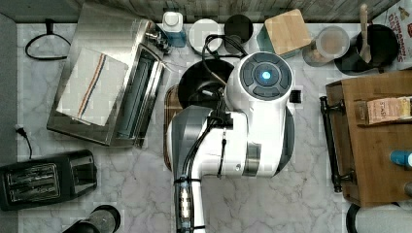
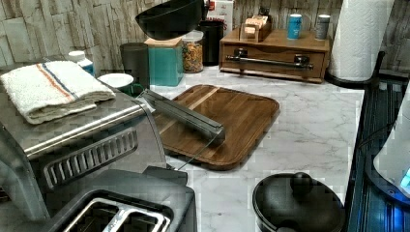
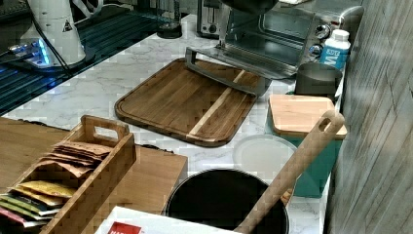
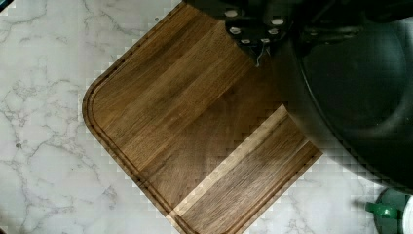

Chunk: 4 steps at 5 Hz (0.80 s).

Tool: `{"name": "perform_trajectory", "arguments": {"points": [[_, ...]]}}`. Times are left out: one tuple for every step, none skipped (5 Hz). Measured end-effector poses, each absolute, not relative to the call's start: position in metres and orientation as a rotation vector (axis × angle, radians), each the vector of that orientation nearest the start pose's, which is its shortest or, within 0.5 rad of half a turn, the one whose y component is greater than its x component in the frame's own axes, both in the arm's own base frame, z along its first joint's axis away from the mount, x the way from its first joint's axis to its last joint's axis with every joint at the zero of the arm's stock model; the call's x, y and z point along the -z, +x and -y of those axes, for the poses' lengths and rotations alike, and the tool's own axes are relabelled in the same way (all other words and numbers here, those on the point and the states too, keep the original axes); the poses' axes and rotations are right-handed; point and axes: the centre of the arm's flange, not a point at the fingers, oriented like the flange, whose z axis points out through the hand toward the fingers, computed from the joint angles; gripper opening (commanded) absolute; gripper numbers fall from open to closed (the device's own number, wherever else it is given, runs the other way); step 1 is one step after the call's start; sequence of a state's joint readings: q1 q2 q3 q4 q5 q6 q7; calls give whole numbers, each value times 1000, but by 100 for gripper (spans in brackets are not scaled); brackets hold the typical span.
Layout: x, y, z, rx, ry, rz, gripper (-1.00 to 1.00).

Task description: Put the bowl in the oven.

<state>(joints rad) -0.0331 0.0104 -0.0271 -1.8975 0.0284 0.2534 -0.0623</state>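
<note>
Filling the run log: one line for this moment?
bowl: lifted above board | oven: door open | gripper: holding bowl

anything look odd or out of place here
A folded white towel with stripes lies on top of the stainless-steel toaster oven, whose glass door hangs open onto the wooden board. Nothing spilled or damaged.
</note>
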Motion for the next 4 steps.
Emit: {"name": "perform_trajectory", "arguments": {"points": [[-480,552,31,-153,-2900,-1212,-100],[-470,551,31,-143,-2931,-1122,-100],[-457,552,31,-56,-3018,-1007,-100],[-437,549,21,-39,-3074,-950,-100]]}}
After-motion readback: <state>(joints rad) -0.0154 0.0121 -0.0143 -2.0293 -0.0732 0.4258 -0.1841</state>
